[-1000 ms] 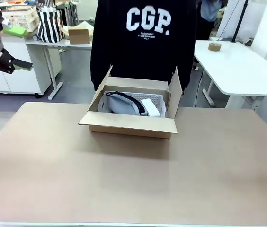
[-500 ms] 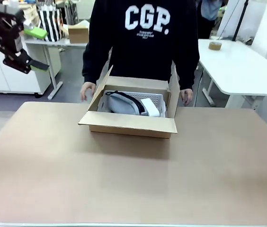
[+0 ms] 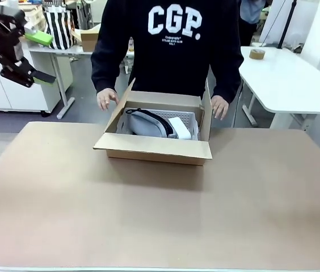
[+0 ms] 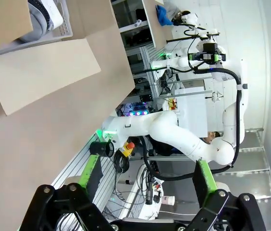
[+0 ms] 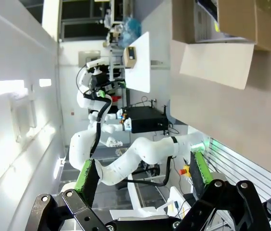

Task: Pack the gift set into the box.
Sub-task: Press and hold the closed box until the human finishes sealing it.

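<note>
The large brown corrugated cardboard box (image 3: 157, 149) sat flaps-open toward 12 o'clock on the tan bench (image 3: 148, 221), its walls hiding part of the grey contents (image 3: 146, 123). The left arm's fingers (image 3: 40, 38) hung spread wide and empty at 10 o'clock. The right arm's fingers (image 5: 88, 179) gaped too, holding nothing.
</note>
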`<state>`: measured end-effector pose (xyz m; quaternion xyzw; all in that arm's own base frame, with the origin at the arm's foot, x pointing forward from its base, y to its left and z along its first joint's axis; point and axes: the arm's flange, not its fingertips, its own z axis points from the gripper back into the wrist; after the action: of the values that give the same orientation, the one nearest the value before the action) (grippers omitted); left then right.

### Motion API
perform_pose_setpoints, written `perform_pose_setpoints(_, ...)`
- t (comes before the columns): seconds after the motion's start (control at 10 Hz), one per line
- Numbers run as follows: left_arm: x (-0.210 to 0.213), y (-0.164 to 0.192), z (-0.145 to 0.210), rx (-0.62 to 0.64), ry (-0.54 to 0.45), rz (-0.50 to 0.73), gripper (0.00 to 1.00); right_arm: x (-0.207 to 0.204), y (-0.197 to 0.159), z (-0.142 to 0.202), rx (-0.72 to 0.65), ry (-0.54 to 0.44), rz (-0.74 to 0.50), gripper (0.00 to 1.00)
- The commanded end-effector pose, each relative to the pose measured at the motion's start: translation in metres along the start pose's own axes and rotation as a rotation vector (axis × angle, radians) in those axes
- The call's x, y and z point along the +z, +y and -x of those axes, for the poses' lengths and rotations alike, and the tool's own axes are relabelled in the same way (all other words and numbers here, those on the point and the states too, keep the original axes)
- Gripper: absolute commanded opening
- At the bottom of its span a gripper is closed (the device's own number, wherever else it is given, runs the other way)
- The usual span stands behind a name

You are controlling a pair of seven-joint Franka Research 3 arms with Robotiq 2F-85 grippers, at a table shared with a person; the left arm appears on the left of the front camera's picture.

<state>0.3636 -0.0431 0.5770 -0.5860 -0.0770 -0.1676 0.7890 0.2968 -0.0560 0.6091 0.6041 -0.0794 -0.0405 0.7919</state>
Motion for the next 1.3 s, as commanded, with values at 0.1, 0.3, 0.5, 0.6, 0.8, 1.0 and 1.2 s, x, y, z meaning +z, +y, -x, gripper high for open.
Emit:
perform_pose_setpoints(0.1, 0.003, -0.0036, -0.0022, 0.01, -0.008, 0.014, 1.0, -0.0006, 0.0021, -0.0019, 0.027, 0.003, -0.023, 1.0)
perform_pose_setpoints(0.3, 0.003, -0.0036, -0.0022, 0.01, -0.008, 0.014, 1.0, -0.0006, 0.0021, -0.0019, 0.027, 0.003, -0.023, 1.0)
perform_pose_setpoints(0.5, 0.003, -0.0036, -0.0022, 0.01, -0.008, 0.014, 1.0, -0.0006, 0.0021, -0.0019, 0.027, 0.003, -0.023, 1.0)
perform_pose_setpoints(0.6, 0.003, -0.0036, -0.0022, 0.01, -0.008, 0.014, 1.0, -0.0006, 0.0021, -0.0019, 0.027, 0.003, -0.023, 1.0)
perform_pose_setpoints(0.8, 0.003, -0.0036, -0.0022, 0.01, -0.008, 0.014, 1.0, -0.0006, 0.0021, -0.0019, 0.027, 0.003, -0.023, 1.0)
perform_pose_setpoints(1.0, 0.003, -0.0036, -0.0022, 0.01, -0.008, 0.014, 1.0, -0.0006, 0.0021, -0.0019, 0.027, 0.003, -0.023, 1.0)
perform_pose_setpoints(1.2, 0.003, -0.0036, -0.0022, 0.01, -0.008, 0.014, 1.0, -0.0006, 0.0021, -0.0019, 0.027, 0.003, -0.023, 1.0)
